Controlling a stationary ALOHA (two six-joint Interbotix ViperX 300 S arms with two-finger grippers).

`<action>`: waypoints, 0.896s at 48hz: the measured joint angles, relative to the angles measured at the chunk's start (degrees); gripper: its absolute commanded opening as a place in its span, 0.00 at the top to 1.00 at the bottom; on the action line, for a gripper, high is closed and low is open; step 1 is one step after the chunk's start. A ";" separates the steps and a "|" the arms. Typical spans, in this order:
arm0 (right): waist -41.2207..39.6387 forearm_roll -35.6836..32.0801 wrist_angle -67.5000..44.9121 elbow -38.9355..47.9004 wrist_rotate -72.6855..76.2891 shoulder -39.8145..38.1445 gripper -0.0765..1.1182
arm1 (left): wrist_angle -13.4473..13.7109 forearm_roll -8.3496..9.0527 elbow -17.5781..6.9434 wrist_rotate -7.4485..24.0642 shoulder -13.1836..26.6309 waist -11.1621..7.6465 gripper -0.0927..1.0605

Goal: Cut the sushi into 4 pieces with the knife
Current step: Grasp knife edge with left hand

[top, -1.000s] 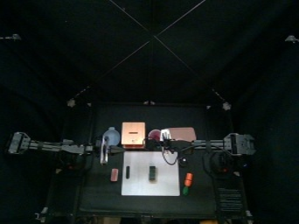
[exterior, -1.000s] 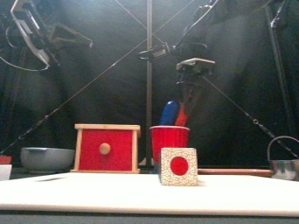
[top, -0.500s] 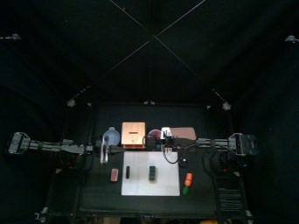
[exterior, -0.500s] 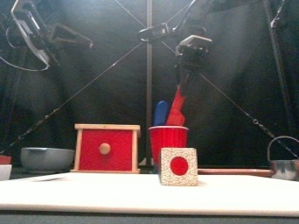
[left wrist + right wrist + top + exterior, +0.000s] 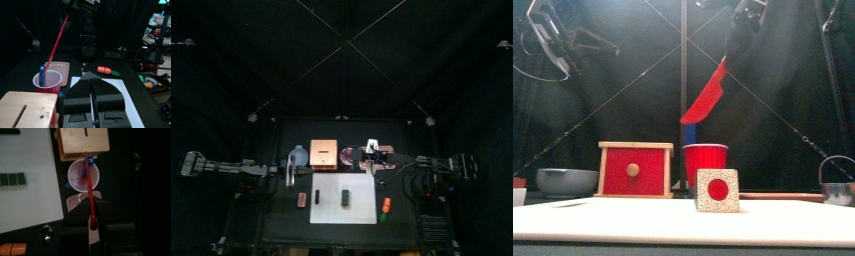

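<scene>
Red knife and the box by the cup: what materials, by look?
red knife: likely plastic, one uniform red, no metallic shine. wooden box: looks like bare pale wood, matte tan top and frame; drawer front painted red.

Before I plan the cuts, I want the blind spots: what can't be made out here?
Sushi: front view shows only its end; right wrist view's edge cuts it off; top view too small.
Blue knife: mostly hidden inside the cup.
Right end effector: cut off by front view's top edge.
</scene>
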 measured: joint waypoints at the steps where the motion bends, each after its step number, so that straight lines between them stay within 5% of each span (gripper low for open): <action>1: 0.00 0.00 -0.35 0.26 0.26 -0.79 0.64 | 0.00 0.00 0.00 -0.09 -0.09 0.09 0.90; 23: 0.97 5.19 -31.11 22.76 13.36 -20.13 0.64 | -4.66 0.00 0.00 -0.09 -0.79 1.93 0.84; 33: 1.41 8.61 -45.97 33.57 14.59 -23.55 0.65 | -4.31 0.00 -0.26 -0.26 -0.79 1.93 0.56; 43: 2.55 9.23 -57.57 40.61 14.77 -21.45 0.66 | 2.72 -0.18 -3.69 -0.26 0.44 1.76 0.19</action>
